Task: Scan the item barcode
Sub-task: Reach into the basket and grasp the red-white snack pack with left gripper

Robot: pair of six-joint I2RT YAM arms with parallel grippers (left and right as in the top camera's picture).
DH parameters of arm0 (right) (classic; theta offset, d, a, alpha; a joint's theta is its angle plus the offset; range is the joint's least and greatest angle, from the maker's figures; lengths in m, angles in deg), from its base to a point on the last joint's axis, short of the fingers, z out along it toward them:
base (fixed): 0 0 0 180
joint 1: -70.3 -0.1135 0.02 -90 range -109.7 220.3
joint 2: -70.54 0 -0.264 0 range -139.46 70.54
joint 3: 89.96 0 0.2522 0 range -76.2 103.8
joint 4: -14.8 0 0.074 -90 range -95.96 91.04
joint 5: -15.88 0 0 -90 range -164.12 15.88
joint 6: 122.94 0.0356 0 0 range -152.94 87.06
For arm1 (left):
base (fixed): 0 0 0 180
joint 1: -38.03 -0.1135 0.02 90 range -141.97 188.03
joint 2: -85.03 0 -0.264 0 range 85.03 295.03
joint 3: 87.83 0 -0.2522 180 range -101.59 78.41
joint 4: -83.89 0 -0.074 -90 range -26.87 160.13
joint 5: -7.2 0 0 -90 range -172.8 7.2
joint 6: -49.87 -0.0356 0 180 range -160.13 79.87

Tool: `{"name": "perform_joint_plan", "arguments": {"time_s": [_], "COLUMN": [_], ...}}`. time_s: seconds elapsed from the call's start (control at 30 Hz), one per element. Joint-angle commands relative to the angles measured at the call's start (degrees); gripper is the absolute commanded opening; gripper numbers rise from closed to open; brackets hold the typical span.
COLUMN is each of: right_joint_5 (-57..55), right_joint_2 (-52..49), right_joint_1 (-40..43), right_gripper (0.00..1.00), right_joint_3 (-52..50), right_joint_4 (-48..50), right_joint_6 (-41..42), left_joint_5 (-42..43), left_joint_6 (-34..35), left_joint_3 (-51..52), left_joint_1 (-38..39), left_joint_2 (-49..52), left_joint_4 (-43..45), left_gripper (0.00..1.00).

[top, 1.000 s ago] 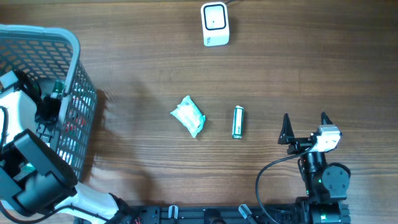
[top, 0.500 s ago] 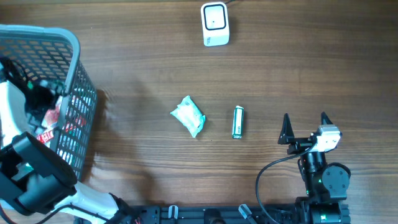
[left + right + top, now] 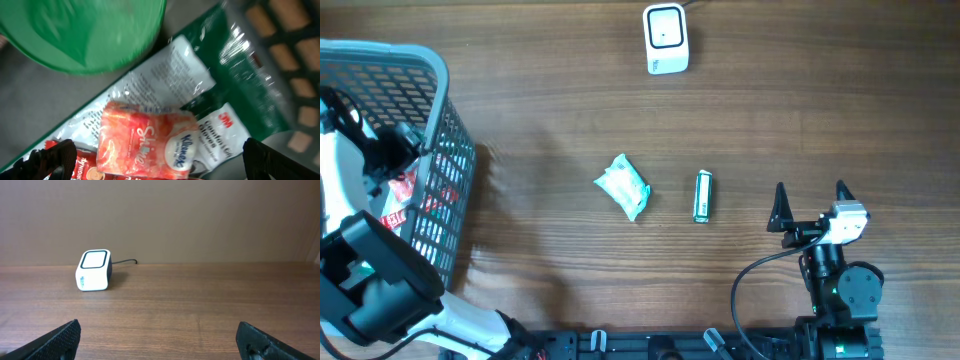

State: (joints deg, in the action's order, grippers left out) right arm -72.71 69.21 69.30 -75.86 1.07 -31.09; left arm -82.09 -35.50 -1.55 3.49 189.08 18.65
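we are looking at a brown wooden worktop (image 3: 770, 120), and at its left edge a grey plastic basket (image 3: 432, 68) is standing. the left arm is dipping inside this basket. the left gripper (image 3: 157, 161) is hanging there with its jaws wide apart and is holding nothing; its two fingertips are showing on both sides of the goods below. the right gripper (image 3: 810, 208) is waiting low at the right side, also wide and empty. it is facing the white scanner (image 3: 666, 38), which is sitting at the far edge, well apart from it.

in the basket an orange soft pack of tissues (image 3: 145, 140) is lying on top of other crinkly wrapped goods, near a green round thing (image 3: 90, 30). we are judging that this pack is the item for scanning. it is looking light and squashy, with a slippery film, so we are advising to take it gently across its short sides. where its barcode is, we cannot tell.

on the open worktop a small white and teal packet (image 3: 622, 187) and, near it, a smaller tube (image 3: 702, 195) are lying.
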Motion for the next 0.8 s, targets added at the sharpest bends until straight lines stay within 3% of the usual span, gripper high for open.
{"name": "perform_joint_plan", "arguments": {"time_s": [0.0,0.43,0.77], "right_joint_5": [-0.50,-0.50,-0.52], "right_joint_2": [-0.02,-0.02,-0.02], "right_joint_1": [-0.33,-0.33,-0.33], "right_gripper": [1.00,1.00,1.00], "right_joint_3": [-0.02,-0.02,-0.02], "right_joint_4": [0.20,0.20,0.20], "right_joint_6": [0.52,0.50,0.50], "left_joint_5": [0.28,0.26,-0.90], "left_joint_6": [-2.51,-2.49,-2.93], "left_joint_3": [3.72,6.91,6.88], "left_joint_1": [0.31,0.31,0.13], "left_joint_2": [0.37,1.57,2.62], "left_joint_4": [0.74,3.80,4.61], "left_gripper": [1.00,0.95,0.60]}}
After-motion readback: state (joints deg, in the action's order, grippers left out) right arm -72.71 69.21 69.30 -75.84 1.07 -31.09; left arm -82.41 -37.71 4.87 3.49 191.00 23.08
